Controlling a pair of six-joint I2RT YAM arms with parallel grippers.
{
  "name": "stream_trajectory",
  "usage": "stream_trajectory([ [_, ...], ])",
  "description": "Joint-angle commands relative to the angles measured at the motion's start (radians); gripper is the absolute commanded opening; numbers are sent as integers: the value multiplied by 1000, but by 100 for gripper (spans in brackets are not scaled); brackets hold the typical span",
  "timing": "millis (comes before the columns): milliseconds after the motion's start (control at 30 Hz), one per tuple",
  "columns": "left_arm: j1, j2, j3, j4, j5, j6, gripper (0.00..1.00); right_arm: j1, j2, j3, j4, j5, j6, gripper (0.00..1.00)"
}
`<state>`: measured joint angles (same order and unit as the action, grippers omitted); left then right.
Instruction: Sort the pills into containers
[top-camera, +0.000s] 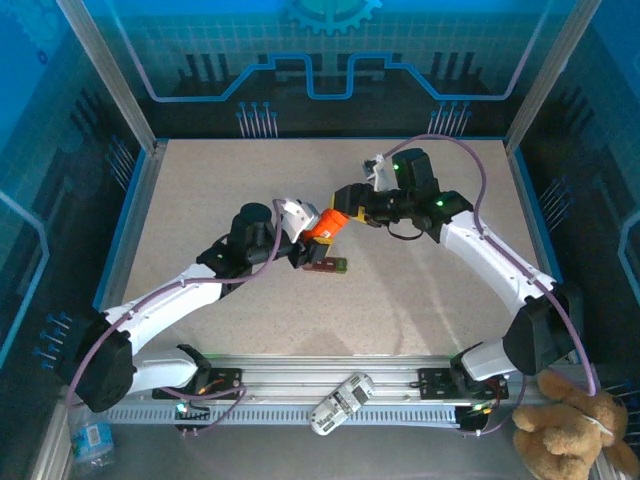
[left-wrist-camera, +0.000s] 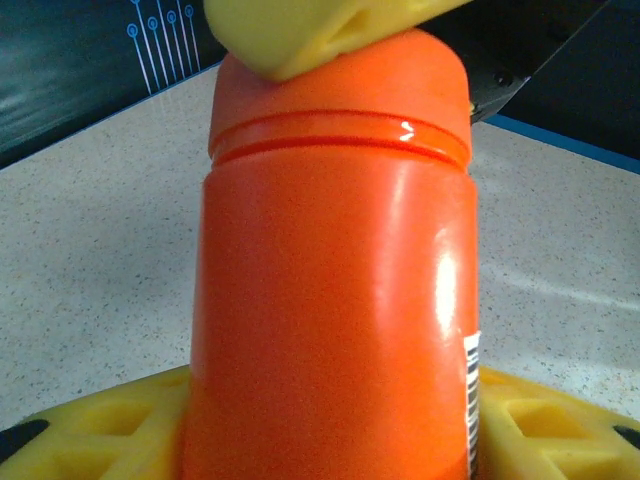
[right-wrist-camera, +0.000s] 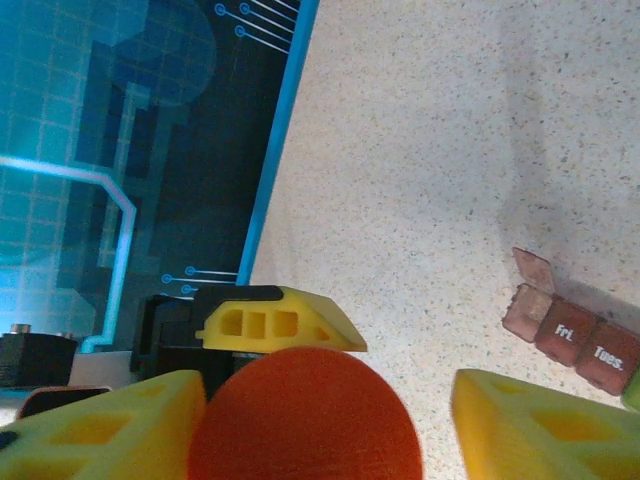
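My left gripper (top-camera: 305, 232) is shut on the body of an orange pill bottle (top-camera: 322, 222), held tilted above mid-table. From the left wrist the bottle (left-wrist-camera: 335, 300) stands between my yellow fingers (left-wrist-camera: 90, 425), with its cap uppermost. My right gripper (top-camera: 345, 203) is at the cap (right-wrist-camera: 305, 425); it (right-wrist-camera: 325, 400) is open, one finger against the cap and a gap at the other finger (right-wrist-camera: 540, 430). The containers (top-camera: 326, 265), a dark red strip with a green end, lie on the table just below the bottle. One end lid of the containers (right-wrist-camera: 570, 330) is raised. The pills are out of view.
A white remote-like device (top-camera: 340, 403) lies on the front rail between the arm bases. A plush bear (top-camera: 572, 432) sits at the near right corner. A small water bottle (top-camera: 92, 437) is at the near left. Blue walls ring the speckled table (top-camera: 220, 190).
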<state>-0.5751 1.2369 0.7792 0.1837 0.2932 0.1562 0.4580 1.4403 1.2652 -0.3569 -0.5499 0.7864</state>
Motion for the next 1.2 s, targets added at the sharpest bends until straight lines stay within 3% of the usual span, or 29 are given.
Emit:
stream_trajectory([
  [0, 6, 7, 45, 23, 24, -7, 0, 14, 0, 7, 42, -25, 5, 60],
  [200, 6, 19, 51, 35, 29, -15, 0, 16, 9, -10, 62, -86, -16, 48],
  [300, 6, 21, 56, 38, 36, -26, 0, 14, 19, -22, 102, -149, -59, 47],
  [433, 7, 20, 64, 37, 52, -39, 0, 0, 30, -20, 102, -255, -304, 47],
  [533, 6, 14, 65, 36, 57, -50, 0, -19, 15, -28, 56, -260, -516, 48],
  [600, 7, 10, 64, 36, 58, -53, 0, -35, 18, -32, 48, -253, -547, 49],
  [667, 7, 9, 64, 33, 55, -53, 0, -53, 21, -41, 76, -266, -492, 52],
  [733, 6, 7, 58, 28, 47, -51, 0, -74, 2, -70, 147, -258, -372, 66],
  [867, 6, 6, 47, 18, 25, -35, 0, -116, -60, -127, 254, -209, -122, 76],
  [1167, 6, 12, 43, -18, -27, 16, 0, -77, -126, -150, 161, 58, 176, 81],
])
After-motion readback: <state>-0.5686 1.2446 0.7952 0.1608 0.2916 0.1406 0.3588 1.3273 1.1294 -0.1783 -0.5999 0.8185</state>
